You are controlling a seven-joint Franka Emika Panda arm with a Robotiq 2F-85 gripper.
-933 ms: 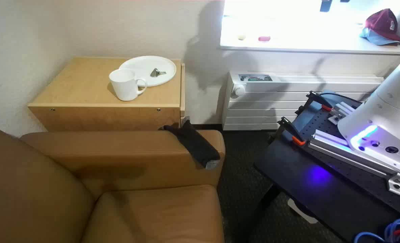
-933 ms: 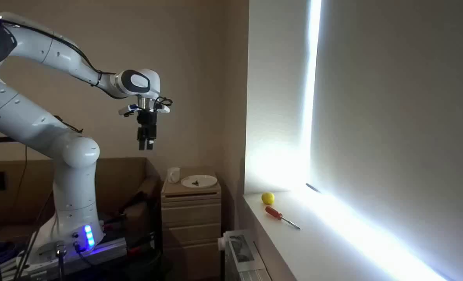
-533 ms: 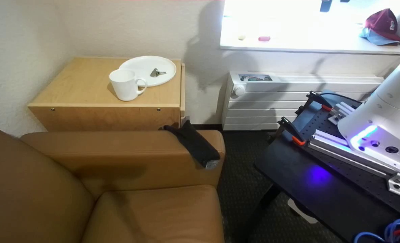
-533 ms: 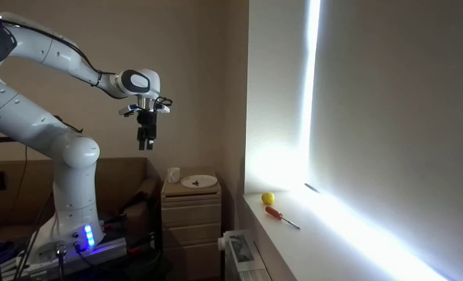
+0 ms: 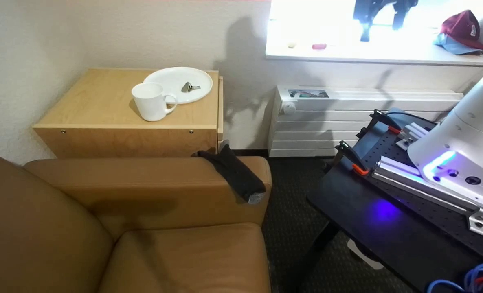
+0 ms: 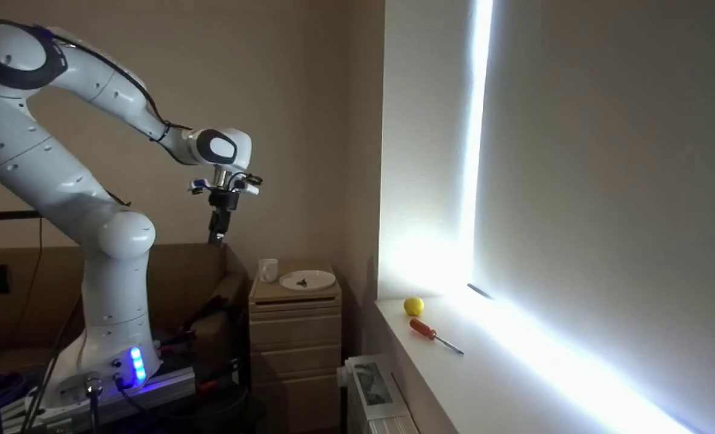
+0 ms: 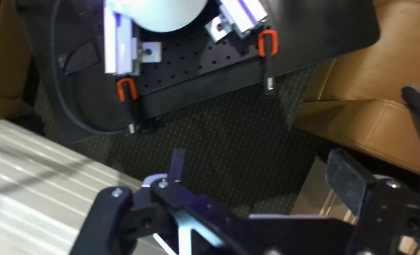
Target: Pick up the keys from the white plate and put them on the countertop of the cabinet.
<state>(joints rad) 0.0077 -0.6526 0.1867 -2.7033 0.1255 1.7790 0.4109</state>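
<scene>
The keys are a small dark bunch lying on the white plate. The keys and plate show in both exterior views. The plate rests on the light wooden countertop of the cabinet; a white cup stands beside the plate. My gripper hangs in the air, tilted, above and away from the cabinet. Its fingers also show against the bright window. In the wrist view the gripper is open and empty over dark carpet. Keys and plate are out of the wrist view.
A brown couch with a dark sock-like thing on its armrest stands before the cabinet. A white heater is under the windowsill, which holds a yellow ball, a screwdriver and a cap. The robot's black table is nearby.
My arm has moved forward and down, and the gripper has tilted and turned. More of its fingers now shows at the top of an exterior view. Keys, plate and cup have not moved.
</scene>
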